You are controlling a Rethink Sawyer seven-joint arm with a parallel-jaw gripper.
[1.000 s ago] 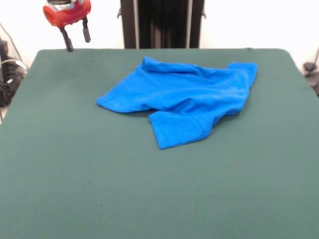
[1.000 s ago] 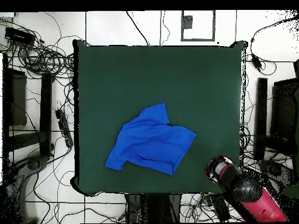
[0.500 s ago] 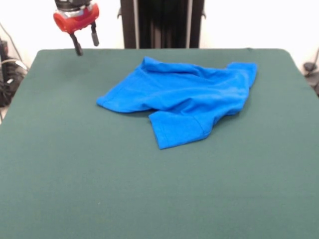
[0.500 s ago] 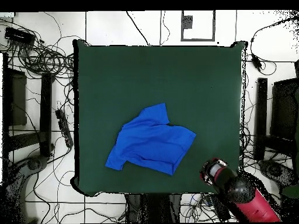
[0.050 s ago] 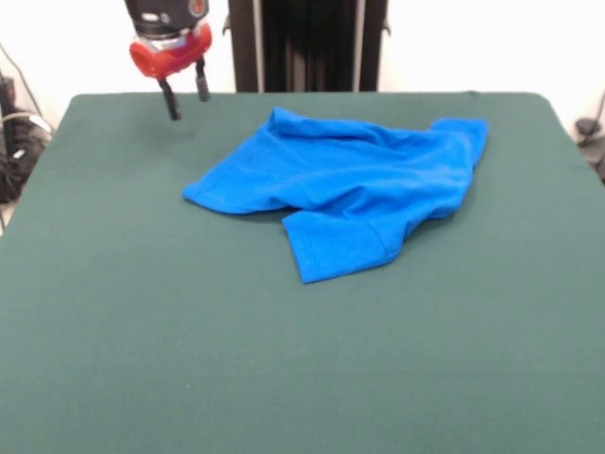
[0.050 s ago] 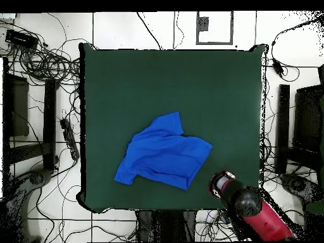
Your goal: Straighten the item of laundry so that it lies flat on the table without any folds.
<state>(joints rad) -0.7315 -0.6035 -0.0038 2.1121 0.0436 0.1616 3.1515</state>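
Plain royal-blue T-shirt (image 5: 350, 189) on dark green table (image 5: 142, 331); gripper (image 5: 186, 95) red with black fingers.

1 T-shirt (image 5: 352, 189), 1 table (image 5: 142, 331), 1 hand (image 5: 187, 102).

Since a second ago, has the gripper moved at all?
Yes. In the front view the gripper has shifted rightward along the table's far edge, toward the unmoved blue T-shirt.

Legible text, labels, brands, numbers, signs: none that I can read. My blue T-shirt (image 5: 345, 184) is plain, the green table (image 5: 302, 359) unmarked.
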